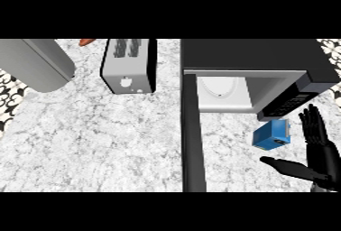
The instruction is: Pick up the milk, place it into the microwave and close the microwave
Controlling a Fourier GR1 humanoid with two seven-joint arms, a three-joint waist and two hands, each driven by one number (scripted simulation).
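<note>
Milk [272, 136] sitting near worktop's right edge, below microwave [256, 72]; right hand [318, 151] open beside it, not gripping. Advice: be closing fingers squarely around carton.

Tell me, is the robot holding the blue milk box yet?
No. The right hand is open beside the milk, fingers straight, holding nothing. No left hand shows.

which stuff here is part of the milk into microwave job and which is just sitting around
For the job:
- blue milk carton
- microwave, its door open
- right robot hand, open beside the carton

Just lying about:
- toaster
- grey rounded object, far left
- orange item, top edge
</note>
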